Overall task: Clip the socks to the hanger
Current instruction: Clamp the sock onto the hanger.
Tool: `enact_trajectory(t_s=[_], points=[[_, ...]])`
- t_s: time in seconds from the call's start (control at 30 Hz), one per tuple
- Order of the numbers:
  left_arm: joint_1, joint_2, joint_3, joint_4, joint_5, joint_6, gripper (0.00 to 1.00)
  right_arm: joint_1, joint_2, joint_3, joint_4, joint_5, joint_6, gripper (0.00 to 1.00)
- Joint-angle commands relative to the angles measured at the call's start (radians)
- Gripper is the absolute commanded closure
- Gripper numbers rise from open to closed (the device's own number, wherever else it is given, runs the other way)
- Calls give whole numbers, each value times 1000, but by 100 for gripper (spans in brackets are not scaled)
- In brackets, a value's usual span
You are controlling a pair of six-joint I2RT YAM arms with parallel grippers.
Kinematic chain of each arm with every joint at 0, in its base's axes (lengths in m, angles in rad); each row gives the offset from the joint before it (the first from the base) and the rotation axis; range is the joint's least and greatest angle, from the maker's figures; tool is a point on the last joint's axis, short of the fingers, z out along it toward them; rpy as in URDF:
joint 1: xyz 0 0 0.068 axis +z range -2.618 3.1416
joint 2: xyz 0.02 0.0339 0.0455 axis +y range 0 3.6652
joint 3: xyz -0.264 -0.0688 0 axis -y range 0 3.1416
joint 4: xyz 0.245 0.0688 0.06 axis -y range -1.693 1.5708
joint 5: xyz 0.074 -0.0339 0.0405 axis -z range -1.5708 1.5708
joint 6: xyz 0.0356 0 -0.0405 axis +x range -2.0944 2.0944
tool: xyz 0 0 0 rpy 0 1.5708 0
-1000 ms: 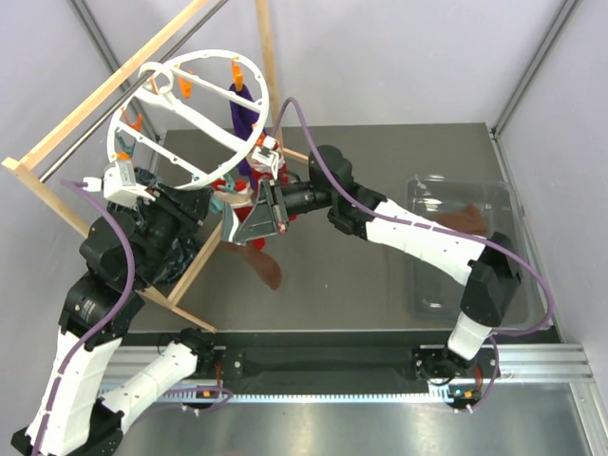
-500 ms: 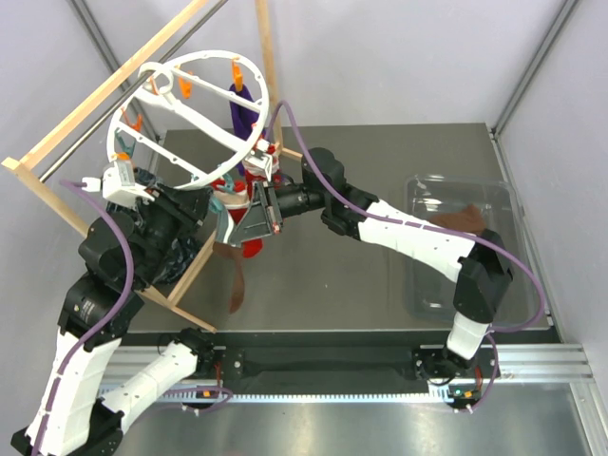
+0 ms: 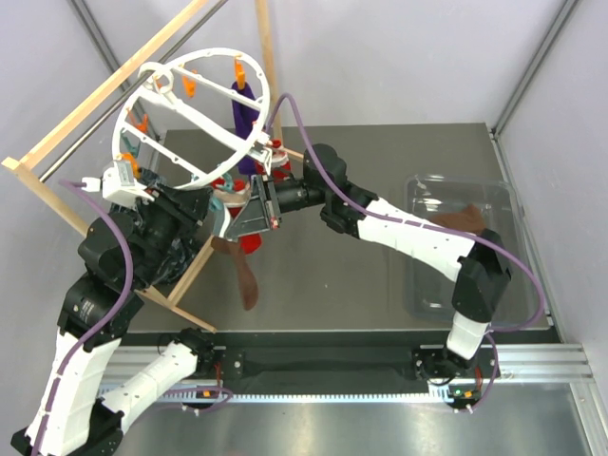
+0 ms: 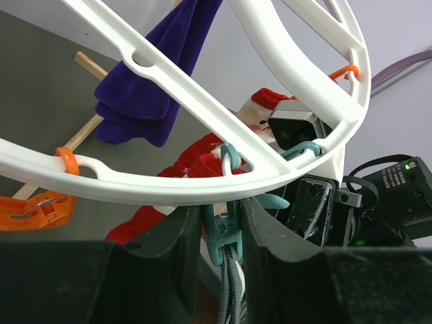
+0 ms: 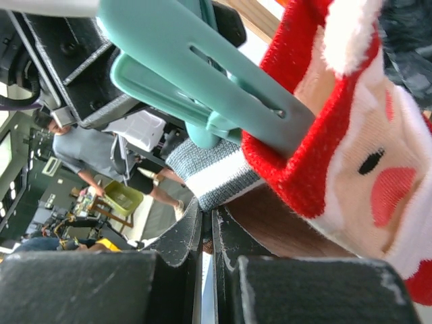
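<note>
Left hand [image 4: 224, 226] is closed on a teal clip [image 4: 217, 237] that hangs from the rim of the hanger [image 4: 135, 190]. Both fingers press against the clip's sides. Right hand [image 5: 208, 219] is pinched almost fully together on the grey-striped cuff of a brown sock [image 3: 244, 280], whose foot dangles below it over the desk [image 3: 361, 275].

Container noted: one clear tub [image 3: 446, 277], well to the right of the right hand, holding a second brown sock [image 3: 463, 220].

Red Santa sock [image 5: 358, 135] hangs just beyond the right hand's fingertips and touches the tip of the teal clip. Whether the clip grips it cannot be told. From the left hand it lies just ahead, under the hanger rim. A purple sock [image 4: 145, 101] hangs from the hanger further off, beyond the red one.
</note>
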Motion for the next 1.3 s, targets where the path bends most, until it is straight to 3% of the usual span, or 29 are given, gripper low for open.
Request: enact_trajectory(t_s=[0.0,0.57,0.63,0.67,0.7,0.8,0.93,1.03,1.27], points=[[-1,-13,10,-7,34,16,100,16,3,52,97,-11,24,100],[-1,-13,8,-1,42,14,99,16,58,113,104,-11,35,100],[-1,-16,7,-3,39,14,91,16,60,112,111,-13,38,100],[-1,-18,7,-3,40,16,83,16,58,110,113,-14,38,100],[-1,-19,2,-1,39,16,69,16,58,109,113,-13,38,100],[-1,-29,-4,7,43,19,48,16,52,100,117,-10,38,100],[-1,-36,5,4,46,33,37,14,51,90,116,-2,34,100],[-1,-49,16,-4,57,53,36,5,44,90,93,9,14,100],[-1,-150,-30,-19,25,64,52,-32,32,138,-83,68,-125,100]])
